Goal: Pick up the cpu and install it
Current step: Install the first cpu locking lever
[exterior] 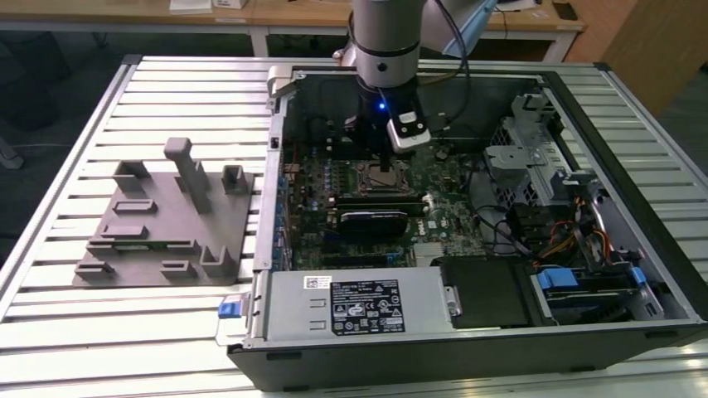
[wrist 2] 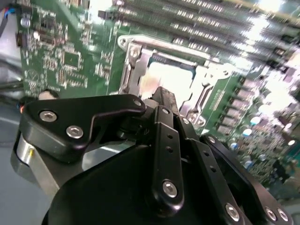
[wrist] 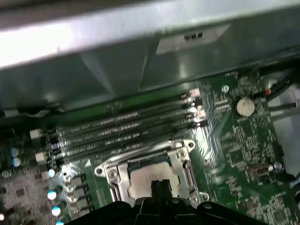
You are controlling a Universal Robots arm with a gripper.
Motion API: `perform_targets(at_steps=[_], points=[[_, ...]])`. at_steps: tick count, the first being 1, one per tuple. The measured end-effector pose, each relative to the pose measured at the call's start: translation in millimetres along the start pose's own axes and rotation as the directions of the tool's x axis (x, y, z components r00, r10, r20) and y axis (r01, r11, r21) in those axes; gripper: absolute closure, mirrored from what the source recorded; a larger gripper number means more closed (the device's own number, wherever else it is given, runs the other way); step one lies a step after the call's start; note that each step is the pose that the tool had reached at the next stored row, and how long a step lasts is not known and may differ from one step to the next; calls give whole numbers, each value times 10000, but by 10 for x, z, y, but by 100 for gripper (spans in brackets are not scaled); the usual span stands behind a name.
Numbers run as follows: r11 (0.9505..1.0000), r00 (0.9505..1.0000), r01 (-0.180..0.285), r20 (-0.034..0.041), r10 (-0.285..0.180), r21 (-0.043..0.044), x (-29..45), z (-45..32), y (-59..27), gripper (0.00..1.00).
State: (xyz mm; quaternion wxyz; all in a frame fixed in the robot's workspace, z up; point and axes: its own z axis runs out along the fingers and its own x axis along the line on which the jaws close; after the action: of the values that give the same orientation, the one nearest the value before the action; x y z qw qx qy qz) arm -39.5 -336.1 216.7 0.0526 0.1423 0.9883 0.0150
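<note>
While the gripper (wrist: 160, 185) hovers over the socket (wrist: 150, 176), fingers pressed together, the cpu (wrist: 147, 178) sits inside it.

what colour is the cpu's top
Silvery-white metal; the cpu sits in its socket, clearest in the first wrist view.

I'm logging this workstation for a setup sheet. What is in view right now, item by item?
cpu: one, silvery-white, lying in the socket under the end effector.
socket: one, metal-framed, on the motherboard.
motherboard: one, green, inside the computer case.
memory slots: a row of dark ones, beside the socket.
coin cell: one, silver, on the motherboard.
computer case: one, black, open, on the table.
power supply: one, grey with a printed label, at the case's near edge.
fixture: one, grey, toward the exterior view's left.
table: one, slatted metal.
end effector: one, black, fingertips together over the cpu.
arm: one, grey.
</note>
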Motion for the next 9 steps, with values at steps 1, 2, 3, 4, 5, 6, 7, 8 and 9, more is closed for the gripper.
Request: perform_targets(at_steps=[1, 2, 3, 4, 5, 6, 7, 8, 9], points=[[9999, 10000, 9, -12, -9, 112, -1, 0, -3, 89], [9997, 10000, 22, -24, -21, 232, -3, 0, -3, 89], [9994, 10000, 35, -36, -34, 353, -3, 1, -4, 89], [9989, 10000, 48, -47, -46, 476, -4, 1, -4, 89], [9982, 10000, 60, -57, -57, 590, -4, 3, -3, 89], [9977, 10000, 69, -63, -65, 681, -4, 5, -3, 89], [9974, 10000, 72, -62, -68, 712, -4, 5, -3, 89], [9974, 10000, 73, -62, -69, 716, -4, 4, -4, 89], [9974, 10000, 74, -62, -70, 718, -4, 4, -4, 89]])
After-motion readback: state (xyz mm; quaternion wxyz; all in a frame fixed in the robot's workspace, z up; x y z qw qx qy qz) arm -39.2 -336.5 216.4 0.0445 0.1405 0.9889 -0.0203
